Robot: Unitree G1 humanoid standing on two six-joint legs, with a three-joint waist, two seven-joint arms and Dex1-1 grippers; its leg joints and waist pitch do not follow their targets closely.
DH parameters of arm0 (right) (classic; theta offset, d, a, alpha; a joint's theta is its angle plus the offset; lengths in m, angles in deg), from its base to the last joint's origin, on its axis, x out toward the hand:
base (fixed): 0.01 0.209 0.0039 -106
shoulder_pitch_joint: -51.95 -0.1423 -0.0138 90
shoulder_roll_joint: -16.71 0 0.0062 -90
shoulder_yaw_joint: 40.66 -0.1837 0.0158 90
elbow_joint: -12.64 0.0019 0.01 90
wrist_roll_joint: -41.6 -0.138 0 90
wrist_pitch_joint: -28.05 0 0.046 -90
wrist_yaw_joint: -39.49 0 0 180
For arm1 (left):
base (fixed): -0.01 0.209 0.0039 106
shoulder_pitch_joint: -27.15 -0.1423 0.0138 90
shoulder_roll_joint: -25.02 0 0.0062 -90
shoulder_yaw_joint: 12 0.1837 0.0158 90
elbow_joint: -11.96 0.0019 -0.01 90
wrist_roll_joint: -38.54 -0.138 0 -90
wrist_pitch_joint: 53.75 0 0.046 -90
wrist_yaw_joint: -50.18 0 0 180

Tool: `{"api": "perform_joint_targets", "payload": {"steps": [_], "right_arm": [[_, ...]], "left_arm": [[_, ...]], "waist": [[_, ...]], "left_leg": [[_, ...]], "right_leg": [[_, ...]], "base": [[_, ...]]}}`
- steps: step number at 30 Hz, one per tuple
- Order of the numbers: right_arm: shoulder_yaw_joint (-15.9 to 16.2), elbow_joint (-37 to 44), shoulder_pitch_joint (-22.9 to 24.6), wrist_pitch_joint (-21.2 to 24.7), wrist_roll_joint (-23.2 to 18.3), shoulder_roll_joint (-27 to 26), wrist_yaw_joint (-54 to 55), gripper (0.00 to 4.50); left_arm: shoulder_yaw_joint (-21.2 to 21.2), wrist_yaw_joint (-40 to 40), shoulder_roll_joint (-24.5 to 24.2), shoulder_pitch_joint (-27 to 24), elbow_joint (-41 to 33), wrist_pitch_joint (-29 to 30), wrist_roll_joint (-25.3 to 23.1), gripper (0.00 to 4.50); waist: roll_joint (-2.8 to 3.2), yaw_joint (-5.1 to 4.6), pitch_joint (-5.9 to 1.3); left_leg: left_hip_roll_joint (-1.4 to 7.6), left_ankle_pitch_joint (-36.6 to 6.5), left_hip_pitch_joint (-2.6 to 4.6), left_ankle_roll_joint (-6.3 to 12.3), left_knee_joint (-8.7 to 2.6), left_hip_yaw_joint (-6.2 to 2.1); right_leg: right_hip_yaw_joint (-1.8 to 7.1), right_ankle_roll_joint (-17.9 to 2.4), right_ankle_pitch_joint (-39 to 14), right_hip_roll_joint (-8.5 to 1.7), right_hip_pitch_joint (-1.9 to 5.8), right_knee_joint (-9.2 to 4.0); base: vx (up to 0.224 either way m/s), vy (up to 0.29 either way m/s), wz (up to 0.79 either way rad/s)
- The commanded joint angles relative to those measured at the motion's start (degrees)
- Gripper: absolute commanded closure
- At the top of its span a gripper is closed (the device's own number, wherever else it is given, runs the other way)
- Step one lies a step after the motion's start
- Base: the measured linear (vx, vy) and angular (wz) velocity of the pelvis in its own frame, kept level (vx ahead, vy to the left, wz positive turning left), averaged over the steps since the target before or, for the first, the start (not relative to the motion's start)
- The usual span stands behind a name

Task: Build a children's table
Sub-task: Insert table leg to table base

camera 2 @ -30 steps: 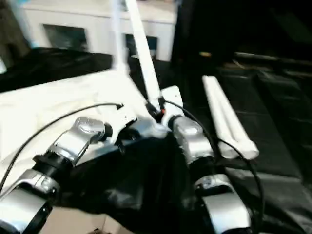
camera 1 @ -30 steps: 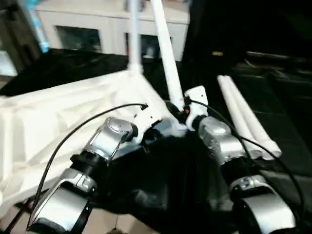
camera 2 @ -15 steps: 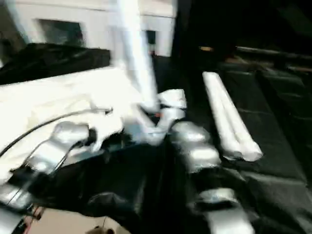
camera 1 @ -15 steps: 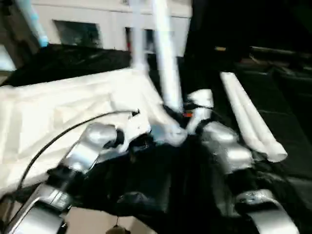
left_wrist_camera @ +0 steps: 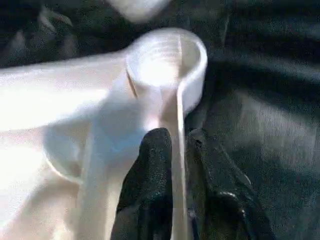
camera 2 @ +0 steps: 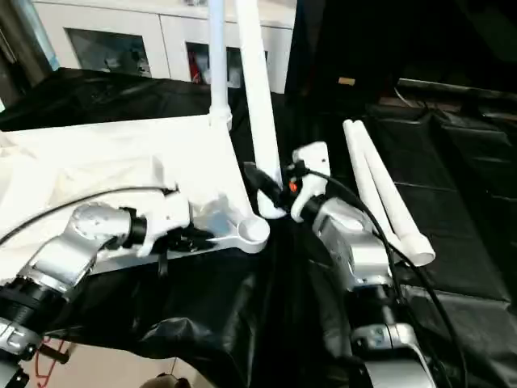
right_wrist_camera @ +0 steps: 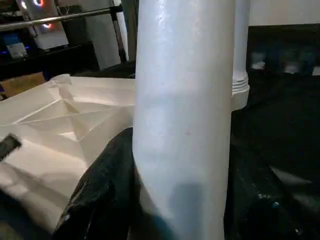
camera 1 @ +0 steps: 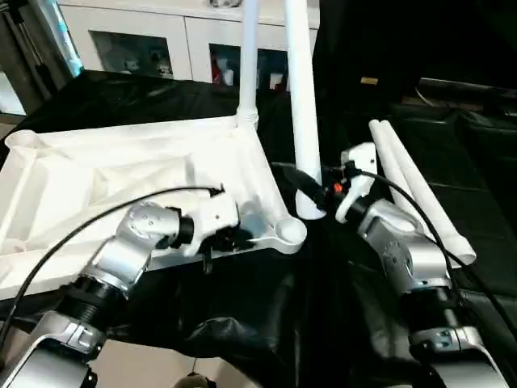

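Observation:
The children's table top [camera 1: 121, 166] lies upside down on black cloth, ribbed underside up. One white leg [camera 1: 247, 73] stands in its far right corner socket. My right gripper [camera 1: 311, 192] is shut on a second leg [camera 1: 300, 97], held nearly upright. That leg's lower end hangs just beside and slightly above the near right socket [camera 1: 288, 230], outside it. My left gripper [left_wrist_camera: 177, 137] pinches the top's thin near rim just left of that socket, a black finger [left_wrist_camera: 155, 150] on each side of it. Two more legs [camera 1: 412, 190] lie side by side to the right.
A white cabinet [camera 1: 145, 44] with glass fronts stands behind the work surface. Black cloth [camera 1: 266, 315] covers the surface and hangs in folds over its near edge. Cables run along both of my forearms.
The camera has shifted. The held leg stands more upright than a second ago, with its lower end now beside the near socket. My left gripper stays on the near rim.

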Motion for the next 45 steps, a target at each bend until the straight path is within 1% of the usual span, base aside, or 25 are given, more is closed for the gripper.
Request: {"api": "perform_joint_targets", "payload": {"steps": [1,3,5,6,8,9,11,13,15,16,17,20,22,25,26,27,30,32,34,36,39,41,42,44,45], "right_arm": [[-0.1,4.2,0.7,1.3,-1.5,0.4,-0.8,2.61],[0.1,4.9,0.9,1.7,-1.7,0.4,-0.9,2.61],[0.3,6.2,1.4,2.5,-2.1,0.2,-0.7,2.61],[0.7,7.3,1.8,3.0,-2.5,-0.3,-0.5,2.61],[1.1,7.9,2.1,3.3,-2.5,-0.8,-0.5,2.61],[1.2,8.0,2.2,3.4,-2.5,-0.9,-0.5,2.61],[1.8,8.6,2.5,3.8,-2.4,-1.4,-0.5,2.61],[2.5,8.9,2.5,4.0,-2.2,-1.8,-0.5,2.61],[3.0,8.7,2.4,4.1,-1.8,-2.1,-0.5,2.61],[3.2,8.6,2.4,4.3,-1.6,-2.2,-0.5,2.61],[3.3,8.4,2.3,4.2,-1.4,-2.2,-0.4,2.61],[3.2,8.0,2.3,4.2,-1.2,-1.9,0.1,2.61],[3.1,7.9,2.2,4.2,-1.1,-1.8,0.5,2.61],[3.0,7.9,2.4,4.5,-1.1,-1.5,0.8,2.61],[3.0,7.9,2.4,4.6,-1.1,-1.5,0.8,2.61],[3.1,7.9,2.4,4.6,-1.0,-1.4,1.0,2.61],[3.0,7.9,2.3,4.7,-0.9,-1.3,1.3,2.61],[2.9,8.0,2.4,4.9,-0.9,-1.2,1.5,2.61],[3.0,8.0,2.3,5.0,-0.7,-1.1,1.7,2.61],[3.0,7.8,2.2,5.1,-0.6,-1.0,2.1,2.61],[2.4,6.9,1.4,5.7,-0.1,-0.7,3.7,2.61],[1.8,6.3,1.0,5.9,0.1,-0.3,4.4,2.61],[1.7,6.3,1.0,6.0,0.1,-0.1,4.3,2.61],[1.6,6.3,0.8,6.6,-0.1,0.1,4.3,2.61],[1.6,6.5,0.8,8.7,-0.2,0.9,4.4,2.61]], "left_arm": [[-4.0,0.7,0.3,1.8,-2.6,1.5,4.6,3.47],[-5.1,1.0,0.3,2.0,-3.0,2.7,6.1,3.39],[-7.5,1.0,0.1,3.5,-2.8,7.5,8.6,3.39],[-9.9,-3.8,0.8,6.6,0.7,12.2,8.2,3.38],[-12.0,-11.8,2.8,10.1,5.7,13.2,6.1,3.38],[-12.7,-15.2,3.7,11.4,7.7,13.1,5.2,3.38],[-15.4,-24.7,7.0,15.0,11.4,14.5,5.0,3.38],[-16.7,-29.3,10.2,18.1,12.2,15.8,6.0,3.38],[-15.9,-29.0,13.0,19.8,9.9,16.3,7.0,3.38],[-15.6,-28.3,14.9,20.6,7.6,17.2,8.3,3.38],[-15.6,-27.8,15.8,21.0,6.3,17.7,9.2,3.38],[-15.9,-25.6,18.7,22.0,1.8,20.1,13.0,3.38],[-15.5,-24.4,19.2,22.0,0.2,20.6,13.9,3.38],[-12.7,-19.5,19.8,19.5,-5.9,22.2,17.3,3.38],[-12.5,-19.5,19.8,19.2,-6.2,22.3,17.2,3.38],[-12.1,-19.4,19.8,18.7,-6.5,22.0,16.9,3.38],[-12.2,-18.8,19.6,17.9,-7.1,21.7,16.9,3.38],[-12.1,-17.1,19.5,17.0,-8.7,21.5,18.0,3.38],[-12.1,-17.3,19.6,16.6,-9.4,21.5,18.1,3.38],[-12.7,-19.7,19.6,16.8,-8.6,21.2,17.2,3.38],[-14.4,-23.0,17.4,17.5,-4.6,17.7,13.9,3.38],[-12.9,-21.5,14.2,16.5,-3.5,15.1,11.0,3.38],[-12.1,-20.3,12.9,15.7,-3.7,14.7,10.3,3.38],[-10.7,-18.6,11.0,14.6,-3.7,13.6,9.0,3.38],[-8.1,-13.1,7.3,10.8,-4.5,13.3,8.3,3.38]], "waist": [[0.28,0.17,-3.94],[0.23,0.11,-3.98],[0.22,0.09,-3.96],[0.16,-0.02,-3.91],[0.26,-0.08,-3.91],[-0.22,-0.19,-3.85],[-0.07,0.12,-3.81],[-0.29,0.54,-3.93],[-0.31,0.95,-4.06],[0.16,1.20,-4.16],[-0.24,1.35,-4.23],[-0.34,1.65,-4.24],[-0.21,1.71,-4.09],[0.04,1.60,-3.94],[-0.04,1.56,-3.97],[0.26,1.47,-3.80],[0.16,1.30,-3.84],[0.01,1.19,-3.89],[0.20,1.24,-4.01],[0.17,1.17,-4.01],[0.16,1.24,-3.95],[-0.48,1.21,-3.94],[-0.17,1.09,-3.91],[-0.16,1.05,-3.99],[-0.10,1.06,-3.99]], "left_leg": [[3.03,-8.5,1.35,1.42,-3.39,-0.88],[3.06,-8.6,1.36,1.31,-3.39,-0.88],[2.97,-8.4,1.40,1.20,-3.33,-0.83],[2.89,-8.8,1.49,1.19,-3.29,-0.80],[2.78,-9.6,1.44,1.01,-3.11,-0.90],[2.71,-9.8,1.37,1.19,-3.12,-0.79],[2.81,-10.2,1.31,0.88,-3.05,-0.95],[2.93,-9.2,1.31,1.25,-2.90,-1.01],[3.01,-7.4,1.17,1.73,-2.83,-1.08],[3.01,-6.4,1.18,1.94,-2.70,-1.10],[3.09,-5.3,1.12,2.32,-2.64,-1.05],[2.84,-4.4,0.91,3.19,-2.43,-0.94],[2.86,-5.4,0.93,3.27,-2.50,-1.01],[3.01,-7.4,1.12,2.49,-2.65,-0.99],[3.04,-7.4,1.08,2.33,-2.63,-1.04],[3.00,-8.2,1.12,2.01,-2.73,-1.05],[2.83,-8.9,1.11,1.39,-2.76,-1.08],[2.88,-8.7,1.08,1.21,-2.78,-1.09],[2.94,-8.0,1.15,1.35,-2.70,-1.07],[2.86,-7.6,1.10,1.54,-2.67,-1.05],[2.77,-7.9,1.12,1.53,-2.68,-1.08],[2.79,-8.2,1.14,1.42,-2.79,-1.09],[2.77,-8.2,1.08,1.00,-2.90,-1.18],[2.87,-7.8,1.26,0.73,-2.84,-1.16],[2.82,-7.1,1.19,0.76,-2.84,-1.11]], "right_leg": [[2.72,-13.4,-2.2,-4.70,3.08,-3.29],[2.69,-13.5,-2.3,-4.62,3.07,-3.25],[2.68,-13.7,-2.4,-4.57,3.01,-3.14],[2.68,-13.6,-3.1,-4.51,2.94,-3.27],[2.61,-13.2,-3.8,-4.41,2.99,-3.22],[2.64,-12.9,-4.3,-4.36,2.99,-3.51],[2.65,-12.5,-6.0,-4.65,3.07,-3.60],[2.65,-12.9,-4.8,-4.81,3.12,-3.55],[2.62,-13.2,-2.8,-4.93,3.21,-3.36],[2.64,-13.6,-0.9,-4.92,3.19,-3.10],[2.61,-14.3,1.7,-4.89,3.29,-2.87],[2.58,-15.2,4.0,-4.92,3.49,-2.67],[2.52,-15.1,2.3,-4.91,3.56,-2.91],[2.56,-14.6,-1.5,-4.85,3.39,-3.38],[2.56,-14.6,-1.4,-4.85,3.49,-3.29],[2.55,-14.3,-2.4,-4.68,3.34,-3.47],[2.57,-13.2,-3.9,-4.58,3.50,-3.66],[2.56,-13.1,-3.4,-4.53,3.49,-3.59],[2.57,-13.4,-2.0,-4.52,3.43,-3.41],[2.54,-13.4,-1.0,-4.42,3.46,-3.29],[2.59,-13.0,-1.7,-4.41,3.46,-3.52],[2.55,-12.1,-3.5,-4.50,3.48,-3.64],[2.57,-11.3,-4.5,-4.47,3.47,-3.55],[2.62,-11.2,-3.7,-4.51,3.32,-3.47],[2.63,-11.5,-2.7,-4.49,3.37,-3.24]], "base": [[0.000,0.000,0.00],[0.000,0.000,0.00],[0.000,0.000,0.00],[0.000,0.000,0.00],[0.000,0.000,0.00],[0.000,0.000,0.00],[0.000,0.000,0.00],[0.000,0.000,0.00],[0.000,0.000,0.00],[0.000,0.000,0.00],[0.000,0.000,0.00],[0.000,0.000,0.00],[0.000,0.000,0.00],[0.000,0.000,0.00],[0.000,0.000,0.00],[0.000,0.000,0.00],[0.000,0.000,0.00],[0.000,0.000,0.00],[0.000,0.000,0.00],[0.000,0.000,0.00],[0.000,0.000,0.00],[0.000,0.000,0.00],[0.000,0.000,0.00],[0.000,0.000,0.00],[0.000,0.000,0.00]]}}
